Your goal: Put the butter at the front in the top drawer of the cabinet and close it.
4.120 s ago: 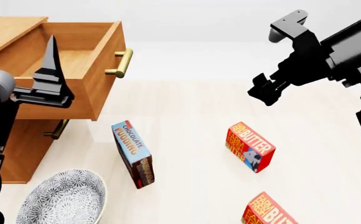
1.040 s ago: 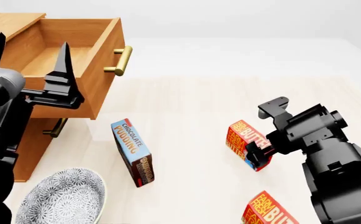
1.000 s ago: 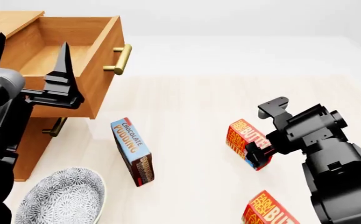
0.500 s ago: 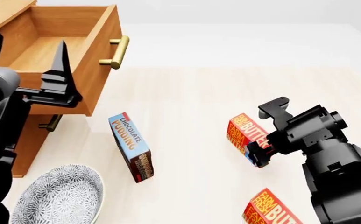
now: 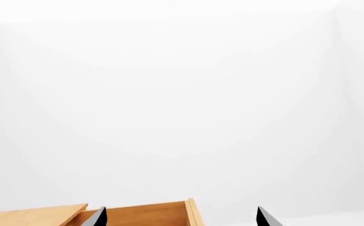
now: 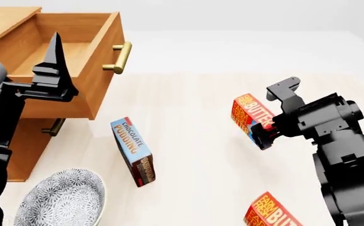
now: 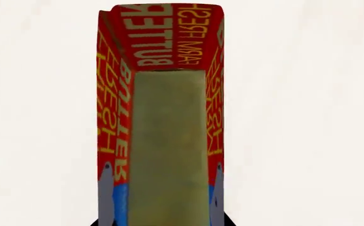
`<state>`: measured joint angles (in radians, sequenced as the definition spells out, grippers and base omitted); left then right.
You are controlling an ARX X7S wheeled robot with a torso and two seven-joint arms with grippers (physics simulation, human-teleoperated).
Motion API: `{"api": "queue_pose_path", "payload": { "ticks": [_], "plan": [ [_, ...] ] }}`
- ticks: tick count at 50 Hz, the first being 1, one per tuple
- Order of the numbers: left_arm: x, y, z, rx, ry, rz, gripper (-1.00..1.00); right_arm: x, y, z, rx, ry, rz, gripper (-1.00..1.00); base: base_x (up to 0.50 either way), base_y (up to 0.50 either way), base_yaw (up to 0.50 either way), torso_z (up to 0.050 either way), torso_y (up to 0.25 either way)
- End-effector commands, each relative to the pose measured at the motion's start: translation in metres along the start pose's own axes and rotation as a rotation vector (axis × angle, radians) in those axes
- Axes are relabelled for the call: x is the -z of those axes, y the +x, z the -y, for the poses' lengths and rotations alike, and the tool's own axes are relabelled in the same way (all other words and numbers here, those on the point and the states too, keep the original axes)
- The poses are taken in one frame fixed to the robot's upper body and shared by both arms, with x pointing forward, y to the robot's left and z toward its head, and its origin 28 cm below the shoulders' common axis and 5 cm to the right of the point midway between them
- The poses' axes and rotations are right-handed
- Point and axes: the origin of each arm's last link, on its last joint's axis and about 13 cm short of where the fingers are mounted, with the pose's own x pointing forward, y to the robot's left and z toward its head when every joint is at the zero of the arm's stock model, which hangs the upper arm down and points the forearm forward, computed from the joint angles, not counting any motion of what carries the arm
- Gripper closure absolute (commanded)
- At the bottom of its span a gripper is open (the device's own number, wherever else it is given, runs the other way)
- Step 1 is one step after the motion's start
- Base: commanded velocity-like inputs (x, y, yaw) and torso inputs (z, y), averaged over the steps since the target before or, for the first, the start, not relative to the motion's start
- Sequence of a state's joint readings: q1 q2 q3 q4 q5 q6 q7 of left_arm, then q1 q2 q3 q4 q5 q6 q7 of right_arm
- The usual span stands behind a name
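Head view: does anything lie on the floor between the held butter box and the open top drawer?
Nothing lies directly between the red-orange butter box in the right gripper and the brown wooden top drawer, only bare pale floor. The blue chocolate pudding box stands below that line.

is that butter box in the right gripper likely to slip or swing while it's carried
The butter looks stiff and flat-sided, so it probably won't flex. The right gripper pinches only its blue end, so the long box may pivot. Its smooth faces could slip.
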<state>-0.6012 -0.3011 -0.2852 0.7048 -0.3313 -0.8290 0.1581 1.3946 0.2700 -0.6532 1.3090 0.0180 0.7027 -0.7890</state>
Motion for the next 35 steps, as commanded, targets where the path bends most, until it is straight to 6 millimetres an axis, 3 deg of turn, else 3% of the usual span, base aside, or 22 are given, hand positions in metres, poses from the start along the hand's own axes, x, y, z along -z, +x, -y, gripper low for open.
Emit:
{"api": "queue_pose_path", "payload": {
  "ticks": [1, 12, 35],
  "plan": [
    [-0.003, 0.0, -0.001, -0.002, -0.008, 0.01, -1.0, -0.047, -0.039, 0.012, 0.078, -0.044, 0.252, 1.0, 0.0, 0.0, 0.0, 0.0, 0.086],
    [-0.007, -0.004, 0.0, 0.001, -0.017, 0.024, -1.0, -0.071, -0.067, 0.017, 0.121, -0.087, 0.363, 1.0, 0.0, 0.0, 0.0, -0.004, 0.127],
    [-0.016, -0.008, 0.0, 0.01, -0.029, 0.055, -1.0, -0.083, -0.101, 0.014, 0.161, -0.12, 0.433, 1.0, 0.0, 0.0, 0.0, -0.014, 0.196]
  ]
}}
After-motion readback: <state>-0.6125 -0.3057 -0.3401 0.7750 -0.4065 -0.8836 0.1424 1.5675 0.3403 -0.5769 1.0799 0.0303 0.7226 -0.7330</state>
